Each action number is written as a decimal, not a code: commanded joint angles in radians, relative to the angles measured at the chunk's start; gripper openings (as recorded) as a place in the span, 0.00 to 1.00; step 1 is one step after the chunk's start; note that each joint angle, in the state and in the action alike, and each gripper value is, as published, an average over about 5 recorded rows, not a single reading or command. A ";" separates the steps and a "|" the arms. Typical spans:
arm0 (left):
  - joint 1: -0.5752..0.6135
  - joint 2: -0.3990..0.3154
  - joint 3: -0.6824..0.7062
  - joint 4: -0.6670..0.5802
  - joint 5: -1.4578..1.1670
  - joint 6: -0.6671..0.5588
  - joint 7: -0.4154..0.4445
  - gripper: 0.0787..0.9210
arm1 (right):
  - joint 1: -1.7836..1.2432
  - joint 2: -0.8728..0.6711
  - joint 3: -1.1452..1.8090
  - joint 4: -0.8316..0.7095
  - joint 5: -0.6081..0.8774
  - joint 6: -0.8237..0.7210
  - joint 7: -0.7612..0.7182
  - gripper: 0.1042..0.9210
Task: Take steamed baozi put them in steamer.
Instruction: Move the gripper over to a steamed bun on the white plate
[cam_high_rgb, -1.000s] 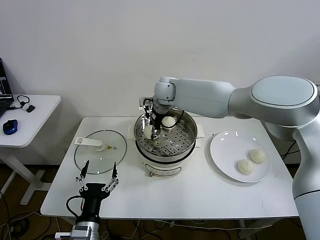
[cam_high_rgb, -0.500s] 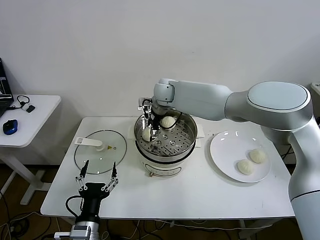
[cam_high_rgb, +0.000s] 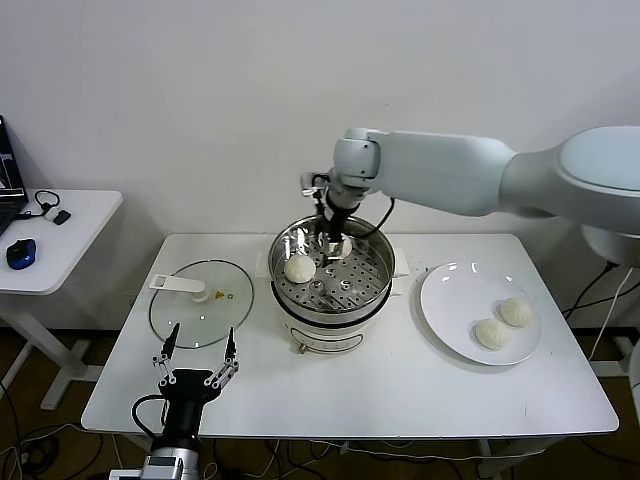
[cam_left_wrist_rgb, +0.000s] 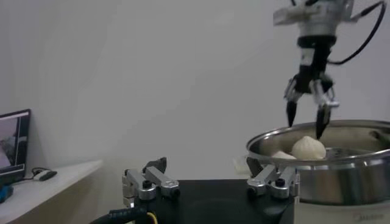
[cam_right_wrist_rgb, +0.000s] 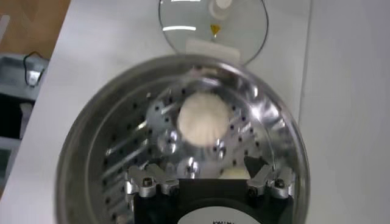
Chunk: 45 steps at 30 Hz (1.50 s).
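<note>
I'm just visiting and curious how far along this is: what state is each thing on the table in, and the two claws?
steamer: uncovered, two buns inside
baozi in steamer: two, lying on the perforated tray
baozi on plate: two, waiting
plate: beside the steamer
glass lid: off, flat on the table
right gripper: open, empty, over the steamer
left gripper: open, empty, at the table's near edge

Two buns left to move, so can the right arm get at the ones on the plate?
Probably yes: the right pincer is open and empty above the steamer, and nothing covers the buns on the plate.
</note>
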 joint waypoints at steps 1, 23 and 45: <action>0.009 0.002 -0.001 -0.002 0.007 -0.003 -0.003 0.88 | 0.156 -0.239 -0.130 0.155 -0.021 0.054 -0.054 0.88; 0.011 -0.024 0.005 0.013 0.036 0.002 -0.001 0.88 | 0.016 -0.646 -0.158 0.211 -0.329 0.184 -0.087 0.88; 0.016 -0.041 -0.019 0.030 0.040 -0.001 -0.008 0.88 | -0.350 -0.664 0.122 0.008 -0.509 0.264 -0.095 0.88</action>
